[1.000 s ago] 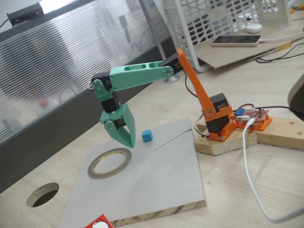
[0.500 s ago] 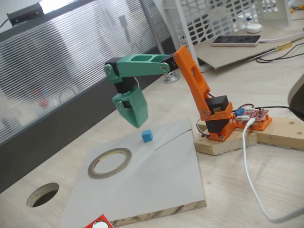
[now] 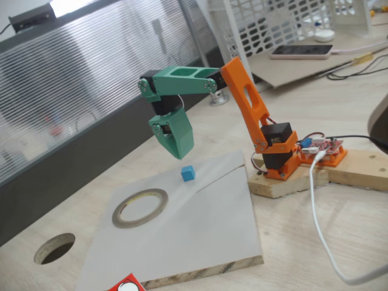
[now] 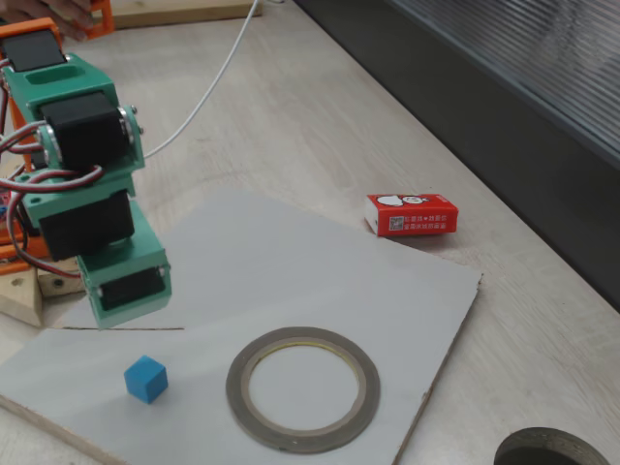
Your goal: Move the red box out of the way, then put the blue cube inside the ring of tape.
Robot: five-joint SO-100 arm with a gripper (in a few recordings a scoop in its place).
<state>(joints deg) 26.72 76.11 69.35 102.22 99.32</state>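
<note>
You are hovering your gripper [image 4: 124,308], jaws looking clenched on nothing, just above the blue cube [image 4: 146,378], which is sitting on the grey board at about five o'clock from them, with the tape ring [image 4: 303,388] beside it at three o'clock.

Cube [image 4: 145,378] left of tape ring [image 4: 302,387] on board [image 4: 320,281]; box [image 4: 412,214] off board.
</note>
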